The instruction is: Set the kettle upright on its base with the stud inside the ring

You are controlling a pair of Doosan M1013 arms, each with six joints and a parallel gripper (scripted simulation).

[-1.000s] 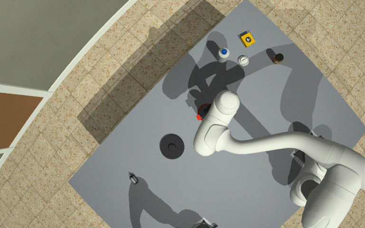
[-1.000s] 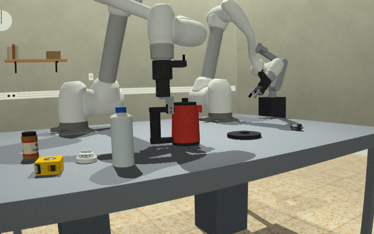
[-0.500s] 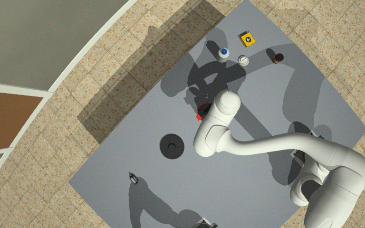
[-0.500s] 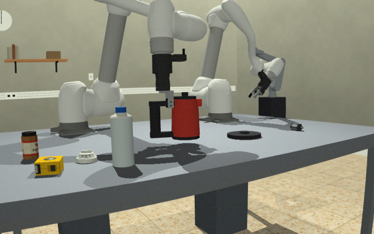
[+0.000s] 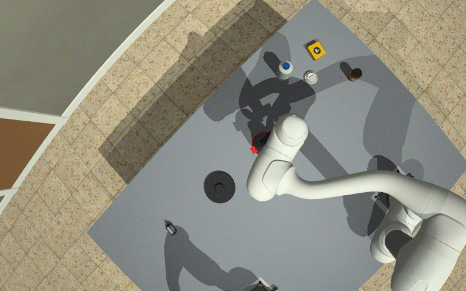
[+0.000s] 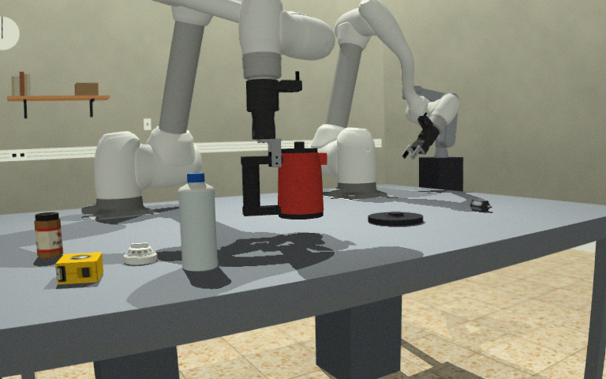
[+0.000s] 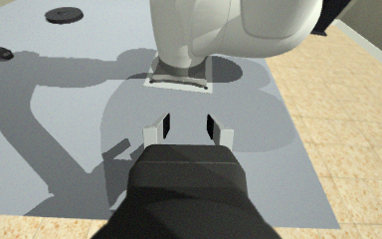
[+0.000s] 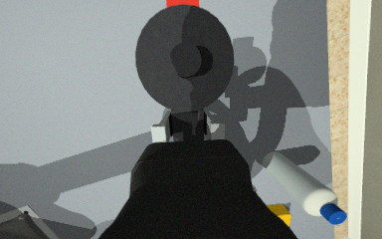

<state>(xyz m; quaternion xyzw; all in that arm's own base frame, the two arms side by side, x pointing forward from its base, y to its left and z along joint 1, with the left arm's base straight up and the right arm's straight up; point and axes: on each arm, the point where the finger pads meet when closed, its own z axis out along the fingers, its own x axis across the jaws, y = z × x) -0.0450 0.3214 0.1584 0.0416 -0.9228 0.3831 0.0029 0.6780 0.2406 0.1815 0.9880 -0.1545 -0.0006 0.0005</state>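
While aloft — smooth red kettle [image 5: 253,150] [image 6: 300,185] [image 8: 182,3]

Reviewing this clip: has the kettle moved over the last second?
Yes, upward: in the exterior view, the kettle has risen relative to the black base, which stayed put.
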